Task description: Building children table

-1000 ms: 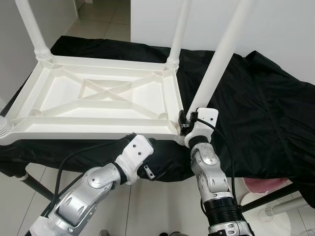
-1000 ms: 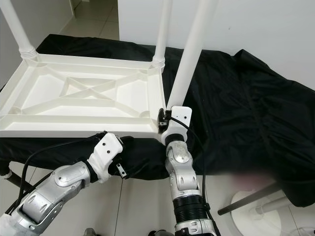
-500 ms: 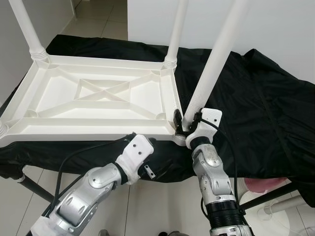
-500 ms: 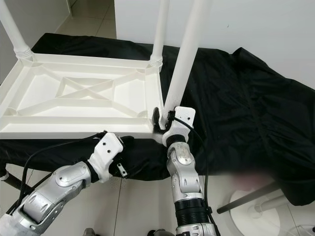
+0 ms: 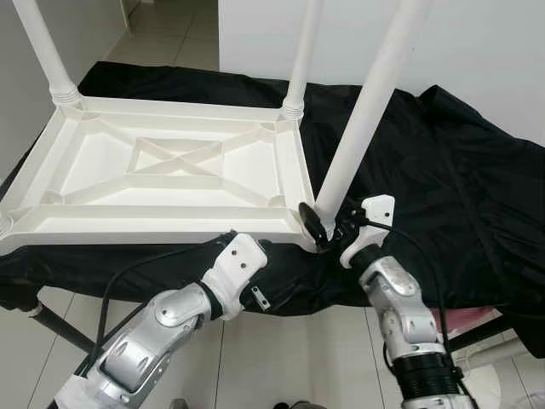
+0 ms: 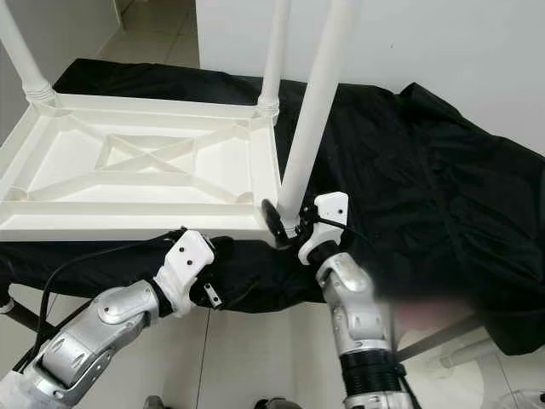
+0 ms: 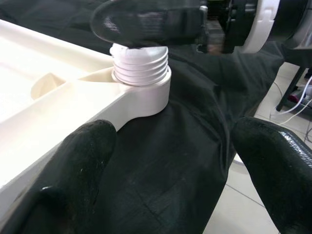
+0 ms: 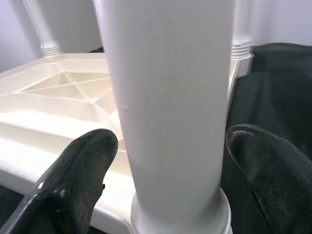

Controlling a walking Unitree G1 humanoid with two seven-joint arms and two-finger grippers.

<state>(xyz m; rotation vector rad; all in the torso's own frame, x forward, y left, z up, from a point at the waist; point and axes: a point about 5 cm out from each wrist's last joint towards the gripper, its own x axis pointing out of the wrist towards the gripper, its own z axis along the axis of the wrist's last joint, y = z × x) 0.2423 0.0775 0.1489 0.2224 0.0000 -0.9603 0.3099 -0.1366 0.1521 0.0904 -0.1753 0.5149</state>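
Inverted white children's table top [image 5: 170,170] lying underside up on a black cloth [image 5: 443,170] draped over a support, ribbed underside and crossed braces exposed. Three white legs rise from its corner sockets; the far two stand at the back corners, and the near leg [image 5: 362,111] stands in the near corner socket [image 7: 141,87] closest to the right arm, its threaded collar visible above the socket rim.

Right gripper [image 5: 328,228] sits at the base of the near leg, jaws spread wide on either side of the shaft with a gap at each pad, so nothing is clamped. Left gripper [image 7: 170,161] hovers low, just in front of the same corner socket, over the cloth below the top's near rail; jaws open and empty.

Judgement: the leg appears partly screwed in, since threads remain exposed above the socket.

Risks from here: with the jaws slack, the leg is held by its threads alone, and a sideways nudge from either gripper could tilt it and cross the threads. A turning grip could also drag the top across the slippery cloth towards the edge unless the left gripper steadies the rail
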